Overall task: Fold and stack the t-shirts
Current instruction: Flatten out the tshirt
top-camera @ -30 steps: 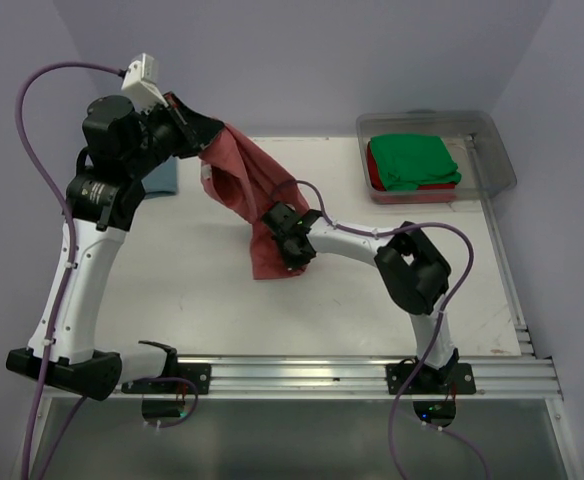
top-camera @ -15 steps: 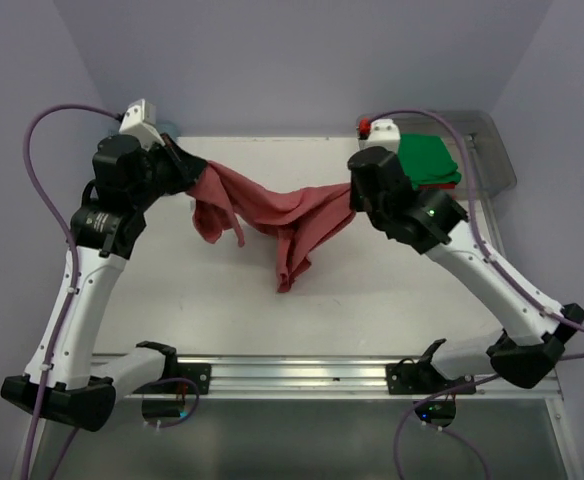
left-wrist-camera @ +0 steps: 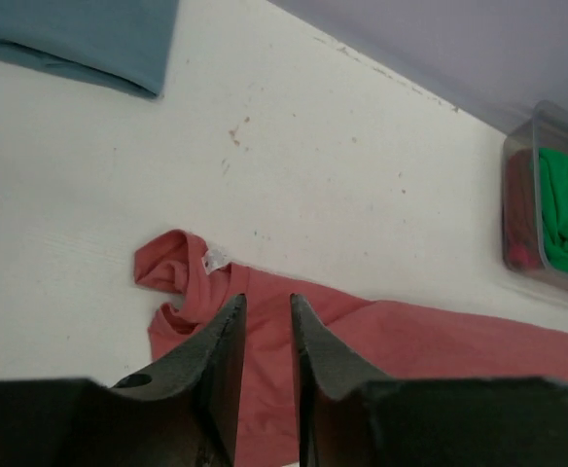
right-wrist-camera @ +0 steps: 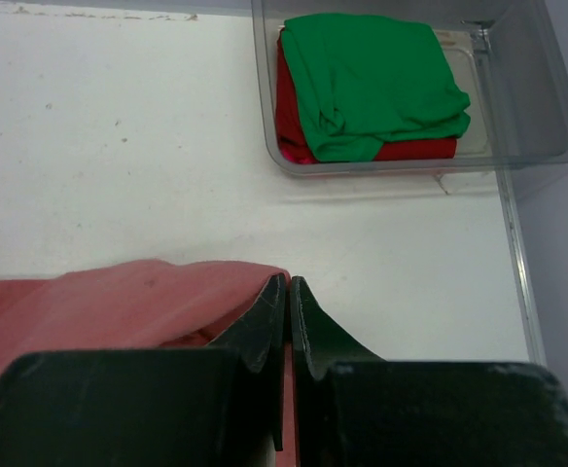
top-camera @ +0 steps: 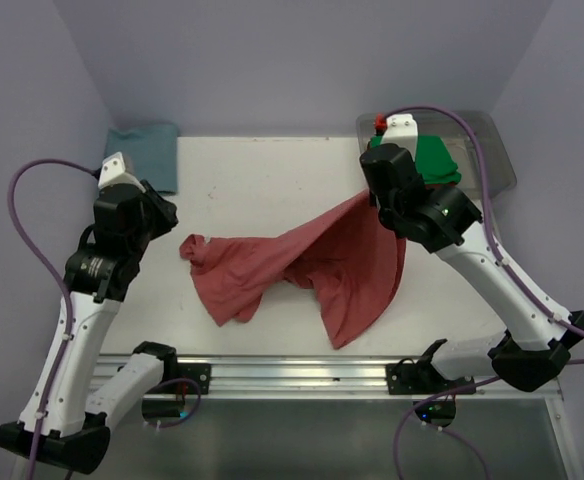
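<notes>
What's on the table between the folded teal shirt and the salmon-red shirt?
Nothing: only bare white table separates the teal shirt from the salmon-red shirt, clearest in the left wrist view.

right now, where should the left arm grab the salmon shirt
Probably the shirt's humped collar end by the white tag, from straight above: it lies on the table near the left gripper, while the right gripper holds the other edge.

A robotics lab test cell: a white table [top-camera: 272, 190] boxed in by plain lavender walls [top-camera: 292, 60]; a left arm [top-camera: 77, 310] and right arm [top-camera: 492, 270] bolted to an aluminium rail [top-camera: 312, 372]; purple cables [top-camera: 432, 108] looping off them; a clear plastic bin [top-camera: 500, 160] in one corner.
</notes>
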### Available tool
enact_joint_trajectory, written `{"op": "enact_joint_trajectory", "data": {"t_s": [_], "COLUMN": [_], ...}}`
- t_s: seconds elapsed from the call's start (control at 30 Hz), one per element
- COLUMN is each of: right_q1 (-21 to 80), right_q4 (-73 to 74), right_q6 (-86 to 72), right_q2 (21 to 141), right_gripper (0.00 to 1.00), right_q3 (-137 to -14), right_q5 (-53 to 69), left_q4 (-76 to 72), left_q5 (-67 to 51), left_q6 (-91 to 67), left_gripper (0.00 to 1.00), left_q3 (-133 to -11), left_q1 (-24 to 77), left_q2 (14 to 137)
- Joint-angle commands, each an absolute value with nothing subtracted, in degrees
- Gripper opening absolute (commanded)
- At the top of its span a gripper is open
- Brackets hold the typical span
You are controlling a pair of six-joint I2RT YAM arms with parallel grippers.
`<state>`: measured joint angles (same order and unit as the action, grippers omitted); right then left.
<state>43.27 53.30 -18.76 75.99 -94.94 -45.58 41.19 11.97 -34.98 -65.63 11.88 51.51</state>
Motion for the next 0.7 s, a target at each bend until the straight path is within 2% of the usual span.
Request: {"op": "enact_joint_trajectory", "data": {"t_s": [0.0,0.13,0.3,0.37,0.43,0.47,0.5,0.57,0.6,0.67], "right_q1": [42.5,41.2,39.8,39.6,39.3,39.1,39.1,38.8,38.8,38.8], "right_q4": [53.4,51.7,48.8,47.9,47.3,46.9,46.7,45.6,45.2,44.2], "right_q6": [-17.6,-16.8,-16.8,-17.1,-17.4,-17.5,-17.9,-18.5,-18.8,-19.2], "right_q2": [75.4,75.3,76.9,77.8,78.2,78.7,78.8,79.4,79.4,80.2], "right_gripper": [0.0,0.0,0.0,0.0,0.0,0.0,0.0,0.0,0.0,0.0], "right_q3": [-96.2,-94.4,-91.8,-90.7,-89.6,-89.2,-88.9,-87.8,-87.5,-86.7], "right_q5": [-48.8,-47.6,-45.6,-44.3,-43.6,-43.6,-43.5,-42.1,-41.4,-40.1], "left_q4": [44.7,43.6,38.7,35.5,37.0,37.8,40.4,42.7,45.1,46.1], "left_q5": [18.7,11.7,-12.7,-21.5,-20.8,-19.6,-19.3,-20.0,-20.9,-22.8], "left_q6": [-37.7,-36.6,-34.0,-32.1,-30.8,-30.2,-28.9,-27.9,-27.2,-27.3], "left_gripper": [0.24,0.14,0.0,0.0,0.0,0.02,0.1,0.18,0.27,0.34], "left_q3": [-66.0,-62.9,-52.1,-47.9,-47.2,-47.5,-48.1,-49.7,-50.2,-50.2], "left_q1": [11.3,11.3,11.4,11.9,13.7,15.4,15.8,16.5,17.2,19.1], "left_q2": [47.7,46.1,53.0,55.0,56.1,55.7,54.9,54.4,54.3,54.1]}}
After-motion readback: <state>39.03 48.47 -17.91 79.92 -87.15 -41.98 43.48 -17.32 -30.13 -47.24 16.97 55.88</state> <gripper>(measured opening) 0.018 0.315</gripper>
